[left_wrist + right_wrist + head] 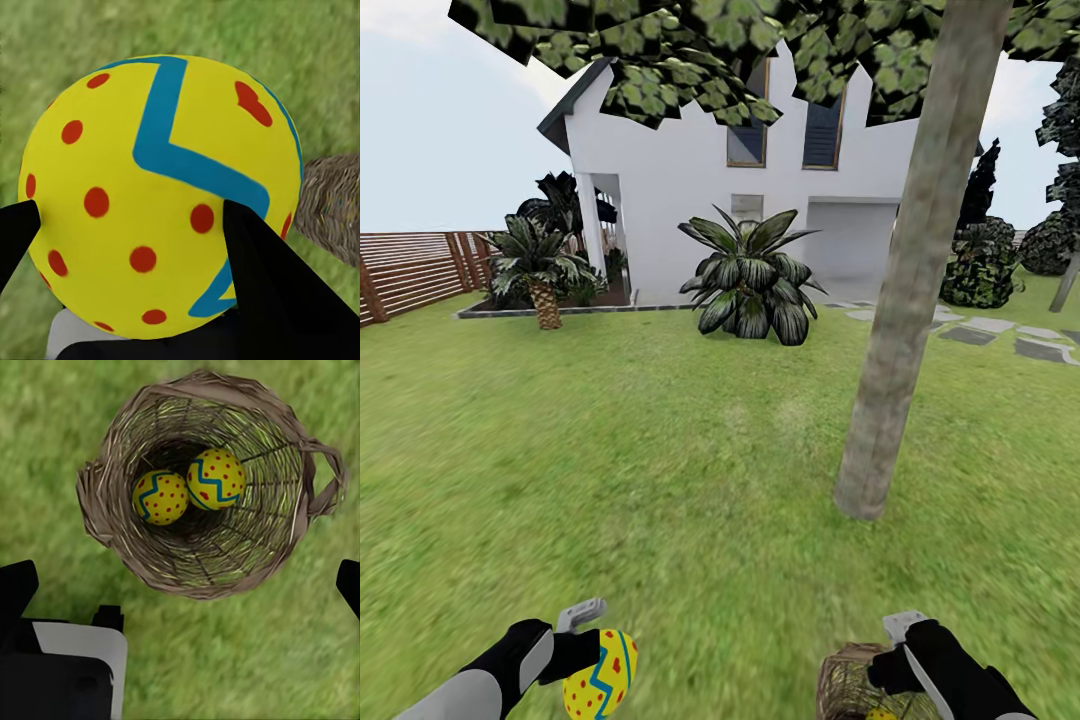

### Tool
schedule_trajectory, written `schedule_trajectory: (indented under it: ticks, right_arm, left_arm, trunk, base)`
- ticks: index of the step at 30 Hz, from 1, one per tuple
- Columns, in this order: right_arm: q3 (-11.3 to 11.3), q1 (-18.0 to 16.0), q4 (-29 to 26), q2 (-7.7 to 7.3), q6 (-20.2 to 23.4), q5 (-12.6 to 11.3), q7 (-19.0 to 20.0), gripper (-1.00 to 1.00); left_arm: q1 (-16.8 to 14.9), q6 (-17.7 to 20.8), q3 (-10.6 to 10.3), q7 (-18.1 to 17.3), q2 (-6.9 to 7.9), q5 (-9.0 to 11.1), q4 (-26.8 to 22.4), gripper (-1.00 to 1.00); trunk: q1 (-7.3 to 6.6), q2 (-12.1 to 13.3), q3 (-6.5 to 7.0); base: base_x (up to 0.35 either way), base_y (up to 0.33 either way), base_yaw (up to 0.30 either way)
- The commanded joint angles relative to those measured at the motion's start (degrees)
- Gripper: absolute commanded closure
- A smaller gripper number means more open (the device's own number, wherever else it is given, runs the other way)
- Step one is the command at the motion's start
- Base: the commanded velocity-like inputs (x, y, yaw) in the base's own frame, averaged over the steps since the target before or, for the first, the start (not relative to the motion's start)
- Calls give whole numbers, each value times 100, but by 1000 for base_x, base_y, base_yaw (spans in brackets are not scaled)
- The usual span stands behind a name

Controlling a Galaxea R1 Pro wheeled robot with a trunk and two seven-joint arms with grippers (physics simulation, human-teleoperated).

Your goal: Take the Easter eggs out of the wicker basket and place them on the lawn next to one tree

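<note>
over the lawn [660, 480] short of the tree [905, 300], left gripper [127, 225] clamps one easter egg [601, 675]. right wrist view: two eggs [160, 497] [216, 478] in the wicker basket [300, 502], right gripper [184, 577] apparently spread wide above.

You are looking out over a wide green grass lawn [610, 450] toward a white two-storey house [700, 150]. A thick grey-brown mottled tree trunk [910, 270] rises at a slant on your right, broad flat green leaves [660, 60] spreading overhead. Short spiky palms [750, 275] stand before the house, and a brown slatted wooden fence [415, 270] runs along the left. At the lower left, your black left gripper [600, 655] clasps a yellow egg with blue zigzag stripes and red dots [602, 675]. At the lower right, your black right gripper [900, 660] hangs over a round brown wicker basket [850, 685]; you cannot tell how its fingers stand.
</note>
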Motion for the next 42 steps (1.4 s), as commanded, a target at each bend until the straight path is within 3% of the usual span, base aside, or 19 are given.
schedule_trajectory:
  ticks: [1,11,14,20,24,28,31,32,36,37,39,40,42]
  right_arm:
    - [27,-2,-8,-14,15,10,23,-100]
    - [46,-2,-8,-5,31,-1,32,-100]
    - [39,-2,-21,-54,64,-9,56,-100]
    - [35,-2,-34,-308,45,-20,69,-100]
    - [19,-2,-162,-314,41,-20,129,-100]
    - [29,-2,-362,-261,70,-4,161,-100]
    - [135,-2,-466,-255,66,135,163,-100]
    - [143,-2,-501,-271,59,122,173,-100]
    - [142,-2,-1033,-281,85,93,177,-100]
    - [148,-3,-1131,-260,94,106,175,-100]
    - [134,-2,-1294,-290,103,109,170,-100]
    - [124,-2,-1431,-307,154,110,169,-100]
    - [76,-2,-1533,-317,402,93,169,-100]
  left_arm:
    - [0,36,22,-5,-2,4,-9,100]
    - [0,41,22,-31,32,-14,4,100]
    - [13,50,22,-25,21,-21,36,100]
    - [21,35,29,-8,49,3,127,100]
    - [25,-447,25,-31,70,38,135,100]
    - [25,-509,35,10,39,81,30,100]
    - [25,-493,30,20,44,126,-134,100]
    - [24,-519,24,26,23,129,-240,100]
    - [25,-542,35,143,0,146,-1960,100]
    - [26,-606,38,166,-61,247,-2402,100]
    - [26,-995,44,271,-116,468,-2806,100]
    - [26,-1414,33,397,-126,595,-2914,100]
    - [26,-1759,23,475,-126,671,-2971,100]
  trunk:
    - [3,-7,-5]
    - [3,-7,-5]
    - [69,-127,-59]
    - [200,-368,-167]
    - [288,-528,-239]
    - [376,-688,-310]
    - [442,-809,-364]
    - [464,-849,-382]
    - [552,-1009,-454]
    - [574,-1049,-472]
    - [618,-1130,-508]
    - [640,-1170,-526]
    - [684,-1250,-562]
  base:
    - [4,0,0]
    - [0,0,0]
    - [0,0,0]
    - [0,0,0]
    - [0,0,0]
    - [0,0,0]
    - [0,0,0]
    - [0,0,0]
    - [0,0,0]
    - [0,0,0]
    - [0,0,0]
    - [0,0,0]
    - [0,0,0]
